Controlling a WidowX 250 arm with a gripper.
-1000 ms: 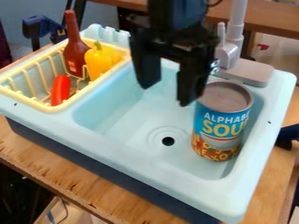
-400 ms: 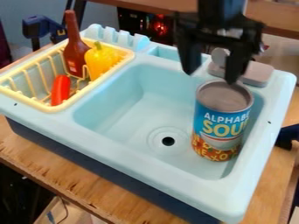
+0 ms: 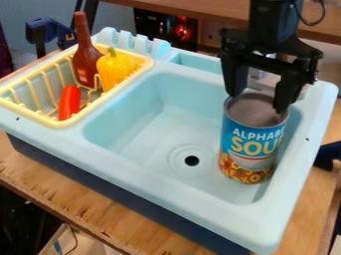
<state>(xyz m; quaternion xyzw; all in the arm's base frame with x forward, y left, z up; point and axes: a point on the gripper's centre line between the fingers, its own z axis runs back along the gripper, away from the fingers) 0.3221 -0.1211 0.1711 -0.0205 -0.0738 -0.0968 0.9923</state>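
Having swung across the sink (image 3: 166, 187) from over the middle of the basin, the gripper (image 3: 257, 102) now hangs above its right part, directly over the soup can (image 3: 250, 144). Over the last stretch it first shifts right and toward the far edge, then comes lower and a little farther right, so its fingertips now overlap the can's top in this view, one near each side of the rim. Its fingers stand well parted, roughly as wide as the can's top appears, and nothing is held between them. Whether either finger touches the metal, or hangs just above or beyond it, I cannot tell. The can has not moved: it stands upright in the basin, close to the right wall, with the drain (image 3: 192, 161) to its left. That change looks like lining up with the can, since the gap between the fingers now sits over its top; the can is not yet grasped, and an opening this close to its width probably leaves little room for a sideways error. Along the sink's left edge, the yellow basket (image 3: 27, 113) and what it carries are unchanged: the brown bottle (image 3: 85, 64), the yellow pepper (image 3: 116, 69) and the red piece (image 3: 69, 102).
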